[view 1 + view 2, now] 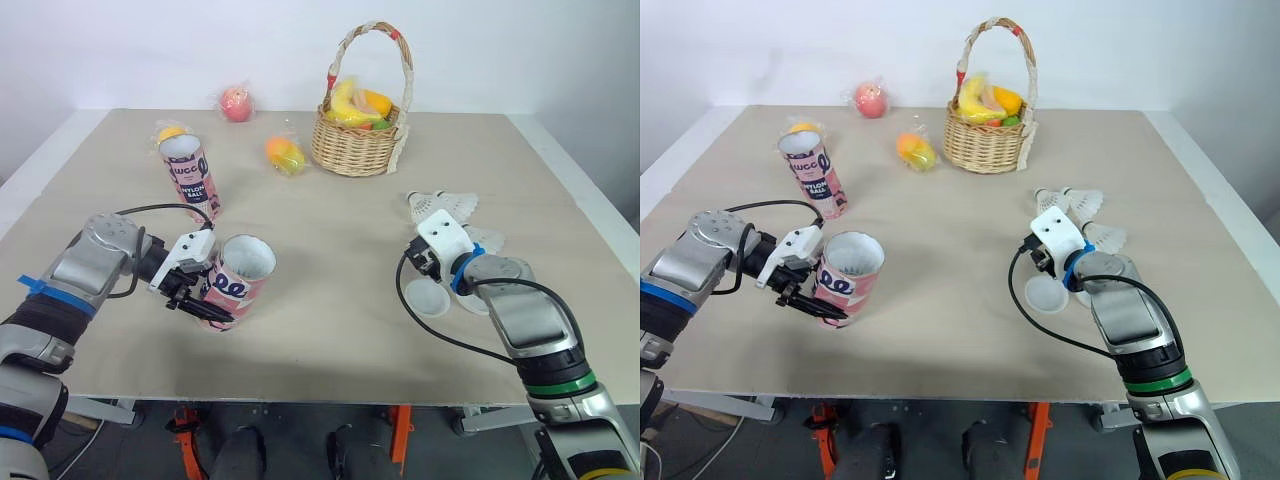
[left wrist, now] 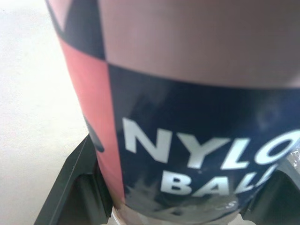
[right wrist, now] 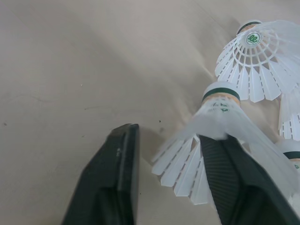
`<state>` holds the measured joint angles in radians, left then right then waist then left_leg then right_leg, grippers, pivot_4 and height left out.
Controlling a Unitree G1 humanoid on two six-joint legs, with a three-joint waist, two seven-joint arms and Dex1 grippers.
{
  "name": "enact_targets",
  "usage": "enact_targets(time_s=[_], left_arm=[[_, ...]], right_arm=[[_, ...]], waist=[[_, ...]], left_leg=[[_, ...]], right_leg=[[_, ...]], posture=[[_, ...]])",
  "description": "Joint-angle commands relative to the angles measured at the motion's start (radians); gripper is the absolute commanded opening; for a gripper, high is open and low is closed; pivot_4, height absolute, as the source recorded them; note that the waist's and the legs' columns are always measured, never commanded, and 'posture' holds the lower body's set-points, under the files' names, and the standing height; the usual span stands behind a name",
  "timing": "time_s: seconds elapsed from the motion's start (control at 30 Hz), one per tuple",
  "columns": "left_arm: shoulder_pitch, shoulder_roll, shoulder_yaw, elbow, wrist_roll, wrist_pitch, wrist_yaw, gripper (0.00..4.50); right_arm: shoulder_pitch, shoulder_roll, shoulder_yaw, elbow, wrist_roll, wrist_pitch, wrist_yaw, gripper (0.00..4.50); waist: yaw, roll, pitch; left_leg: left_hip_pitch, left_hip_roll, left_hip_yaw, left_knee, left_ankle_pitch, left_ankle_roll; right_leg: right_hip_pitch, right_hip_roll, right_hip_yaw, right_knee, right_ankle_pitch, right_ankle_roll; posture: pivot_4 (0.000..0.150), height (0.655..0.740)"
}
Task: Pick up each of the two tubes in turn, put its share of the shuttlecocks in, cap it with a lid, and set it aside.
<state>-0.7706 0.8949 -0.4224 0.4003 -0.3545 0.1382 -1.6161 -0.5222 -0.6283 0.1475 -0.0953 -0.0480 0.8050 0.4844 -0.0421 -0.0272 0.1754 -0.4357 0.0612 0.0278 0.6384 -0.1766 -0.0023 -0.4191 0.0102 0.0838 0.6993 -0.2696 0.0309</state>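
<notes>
My left gripper (image 1: pixel 200 297) is shut on a pink and navy tube (image 1: pixel 240 278) at the table's front left. I hold it tilted, its open mouth up and its printed side close in the left wrist view. A second tube (image 1: pixel 190 176) of the same kind stands upright farther back on the left, open-topped. On the right, several white shuttlecocks (image 1: pixel 447 206) lie in a cluster. My right gripper (image 3: pixel 166 139) is open low over the table beside them, and one shuttlecock (image 3: pixel 216 111) lies with its skirt between the fingers and over one finger. Two white lids (image 1: pixel 428 298) sit by that wrist.
A wicker basket (image 1: pixel 352 148) of fruit stands at the back centre. A wrapped peach (image 1: pixel 236 103) and an orange-yellow fruit (image 1: pixel 285 153) lie to its left, and another yellow piece (image 1: pixel 172 131) sits behind the standing tube. Bare tabletop (image 1: pixel 330 260) separates my two arms.
</notes>
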Motion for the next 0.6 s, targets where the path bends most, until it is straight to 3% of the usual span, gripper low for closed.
enact_targets(time_s=[0.03,0.1,0.4,0.6], left_arm=[[0.009,0.003,-0.003,-0.012,0.011,0.002,0.002,2.87],[0.008,0.003,-0.004,-0.012,0.011,0.002,0.002,2.87],[0.002,0.002,-0.006,-0.009,0.011,0.004,0.002,2.87],[-0.003,0.0,-0.008,-0.003,0.012,0.003,0.002,2.87]], right_arm=[[-0.011,-0.026,-0.018,-0.039,-0.015,-0.014,0.009,0.71],[-0.009,-0.031,-0.019,-0.05,-0.013,-0.013,0.017,0.07],[-0.04,-0.067,-0.041,-0.12,0.029,-0.059,0.104,0.07],[-0.075,-0.111,-0.037,-0.238,0.121,-0.288,0.292,0.07]], waist=[[0.0,0.0,0.0],[0.0,0.0,0.0],[0.0,0.0,0.0],[0.001,0.001,0.0]], left_leg=[[0.0,0.0,0.0,0.0,0.0,0.0],[0.0,0.0,0.0,0.0,0.0,0.0],[-0.001,0.0,0.0,0.0,0.0,0.0],[-0.001,0.0,0.0,0.0,0.0,0.0]], right_leg=[[0.0,0.0,0.0,0.0,0.0,0.0],[0.0,0.0,0.0,0.0,0.0,0.0],[-0.001,0.0,0.0,0.0,0.0,0.0],[-0.001,0.0,0.0,0.0,0.0,0.0]], posture=[[0.15,0.7393],[0.15,0.7393],[0.15,0.7393],[0.15,0.7393]])
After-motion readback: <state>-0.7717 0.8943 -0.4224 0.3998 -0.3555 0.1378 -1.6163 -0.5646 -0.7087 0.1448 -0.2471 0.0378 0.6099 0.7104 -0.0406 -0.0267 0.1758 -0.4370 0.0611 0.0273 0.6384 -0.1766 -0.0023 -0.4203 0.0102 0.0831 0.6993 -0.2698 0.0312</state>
